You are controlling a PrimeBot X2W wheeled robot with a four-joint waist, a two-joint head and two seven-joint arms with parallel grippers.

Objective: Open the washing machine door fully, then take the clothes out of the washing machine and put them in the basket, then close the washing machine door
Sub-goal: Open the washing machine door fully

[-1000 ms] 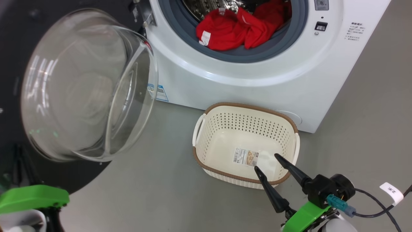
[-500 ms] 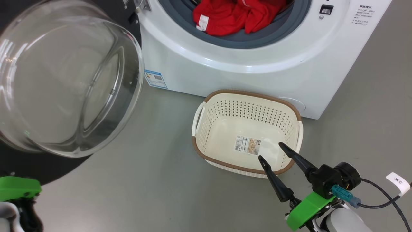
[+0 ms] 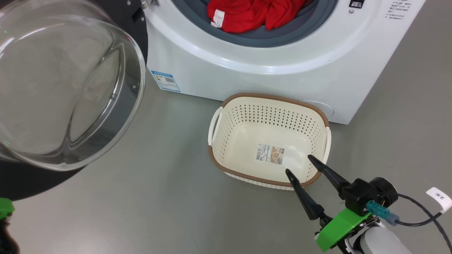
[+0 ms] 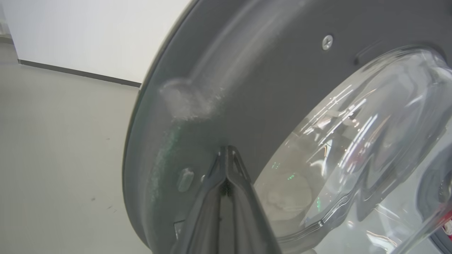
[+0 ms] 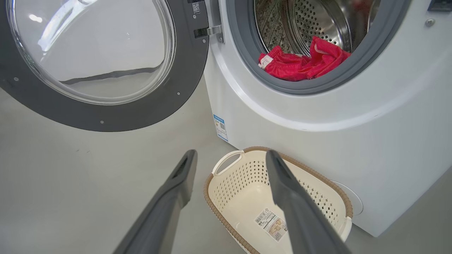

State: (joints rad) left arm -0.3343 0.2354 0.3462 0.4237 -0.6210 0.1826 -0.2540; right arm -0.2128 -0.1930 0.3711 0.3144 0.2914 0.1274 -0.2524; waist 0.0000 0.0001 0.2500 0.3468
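Note:
The white washing machine (image 3: 247,70) stands open, and the red clothes (image 3: 247,14) lie at the front of its drum against the grey gasket. The washing machine door (image 3: 21,183) hangs swung out to the left, its glass bowl facing me. My left gripper (image 4: 227,150) is shut and empty, tips together close against the door's (image 4: 247,88) dark inner ring. The cream basket (image 3: 226,167) sits empty on the floor before the machine. My right gripper (image 3: 298,164) is open over the basket's near right corner. The right wrist view shows the clothes (image 5: 300,65), door (image 5: 106,120) and basket (image 5: 208,190).
Grey floor surrounds the basket, with bare room between the door and the basket. A black cable with a white tag (image 3: 438,197) trails from my right wrist. A blue label (image 3: 165,80) sits on the machine's lower front left.
The head camera has tilted down, so the machine sits higher in view. The door has swung further left with my left arm, whose green part has almost left view. The right gripper has barely moved.

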